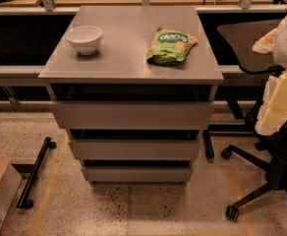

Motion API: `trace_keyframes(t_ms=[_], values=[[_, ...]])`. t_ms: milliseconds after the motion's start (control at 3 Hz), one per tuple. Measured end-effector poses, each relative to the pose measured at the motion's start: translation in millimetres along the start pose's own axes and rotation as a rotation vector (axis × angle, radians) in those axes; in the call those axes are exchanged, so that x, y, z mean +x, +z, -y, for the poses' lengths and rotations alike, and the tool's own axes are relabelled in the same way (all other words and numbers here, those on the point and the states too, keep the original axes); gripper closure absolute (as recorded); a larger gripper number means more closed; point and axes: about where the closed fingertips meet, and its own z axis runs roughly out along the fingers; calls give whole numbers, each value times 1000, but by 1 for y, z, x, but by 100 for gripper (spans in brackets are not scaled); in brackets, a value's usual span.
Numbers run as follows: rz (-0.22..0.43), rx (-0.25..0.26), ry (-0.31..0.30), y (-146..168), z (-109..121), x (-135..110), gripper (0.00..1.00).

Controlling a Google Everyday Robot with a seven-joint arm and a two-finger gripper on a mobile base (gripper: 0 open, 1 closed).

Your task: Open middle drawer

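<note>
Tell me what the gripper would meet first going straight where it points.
The gripper, at the right edge, seems to point down; likely the black chair base, not the middle drawer. Depth is unclear.

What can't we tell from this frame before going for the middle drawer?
- gripper: camera view, at the right edge beside the cabinet, cut off by the frame edge; its state cannot be read.
- middle drawer: camera view, its interior is hidden in the dark gap under the top drawer, which overhangs it.
- chair: camera view, seat and back cut off by the right edge.
</note>
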Motion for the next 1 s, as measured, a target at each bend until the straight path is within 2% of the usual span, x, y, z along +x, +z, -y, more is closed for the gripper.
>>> trace_keyframes(t_ms=[333,667,1000], values=[[0,5,-1,0,0,-1,0],[58,-22,-20,48,-1,6,0],[63,-12,-20,49,2,5,0]])
